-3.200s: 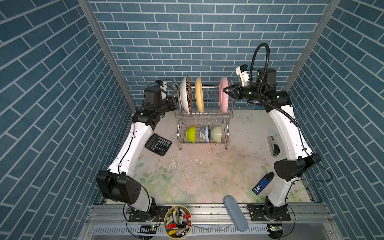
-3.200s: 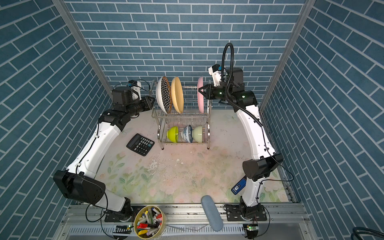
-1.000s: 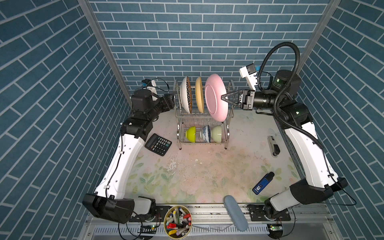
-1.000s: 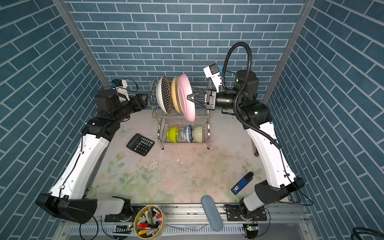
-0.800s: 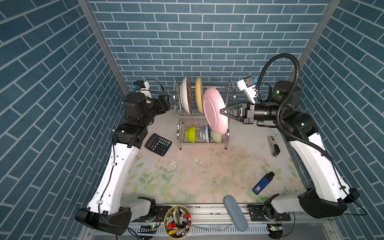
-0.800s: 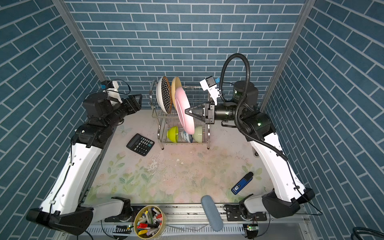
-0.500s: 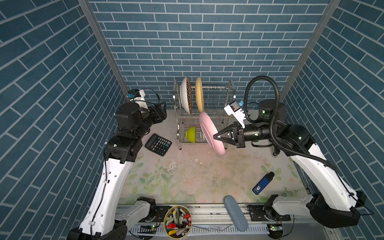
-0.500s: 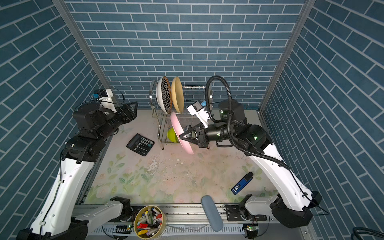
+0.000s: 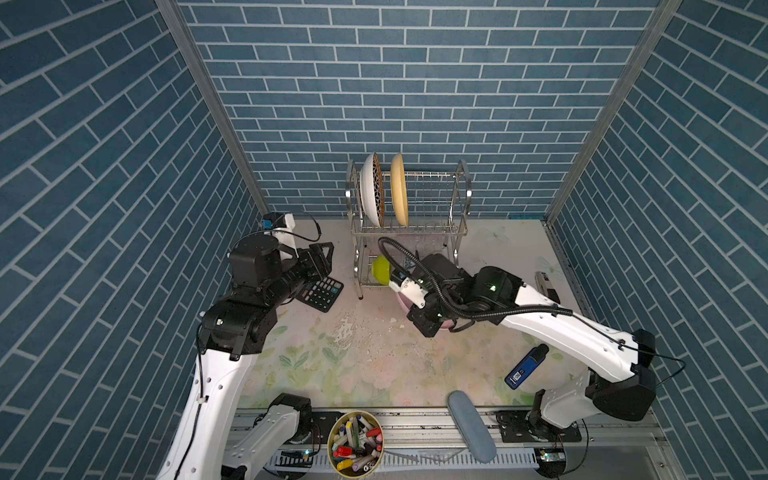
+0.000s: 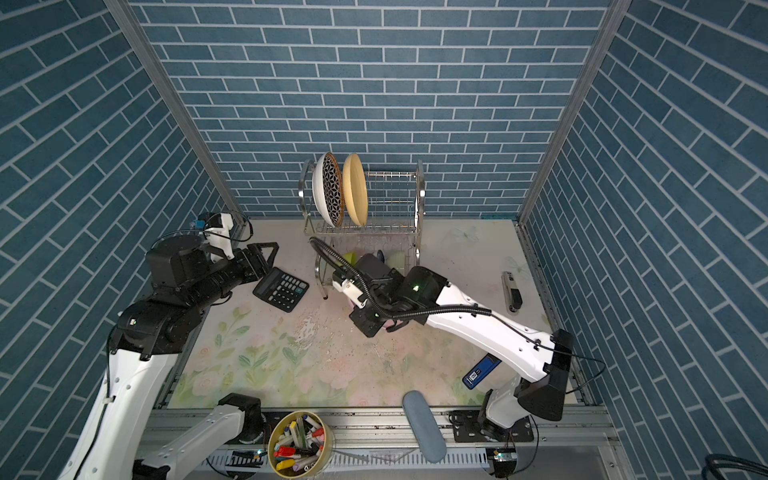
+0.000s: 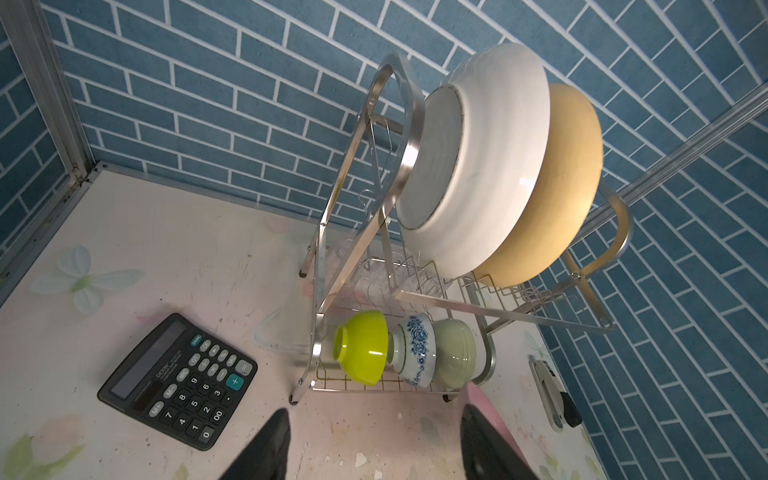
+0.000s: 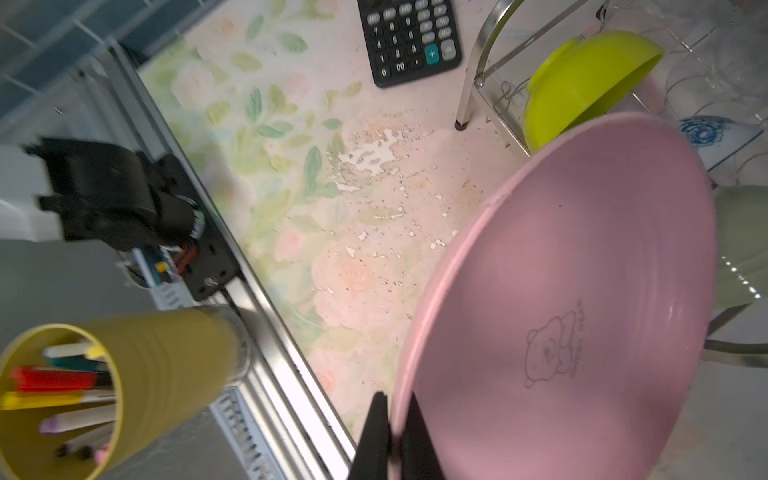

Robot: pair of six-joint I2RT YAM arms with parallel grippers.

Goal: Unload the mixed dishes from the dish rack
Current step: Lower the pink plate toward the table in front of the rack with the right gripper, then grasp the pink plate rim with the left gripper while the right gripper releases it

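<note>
While the left claw [image 11: 374, 411] stands apart and empty near the dish rack [image 11: 409, 158], the pink plate [image 12: 561, 311] is clamped at its rim by the right claw [image 12: 388, 432].

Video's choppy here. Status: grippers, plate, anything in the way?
Right gripper shut on pink plate, tilted, in front of dish rack. Left gripper open, empty. Calculator apart from plate.

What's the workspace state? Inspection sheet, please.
Surface: floral-print tabletop, flaked patch mid-table.
Job's things: pink round plate in right hand; star-patterned plate and yellow plate upright in top tier of steel wire rack; lime bowl, blue-on-white bowl, pale-green bowl below.
Clutter: black calculator, blue handheld device, grey oblong pad, yellow tub of markers.
Hands: left hand open, empty; right hand shut on pink plate's rim.
Cables: black ribbed hose arches over right arm.
Surroundings: blue brick-pattern walls.
</note>
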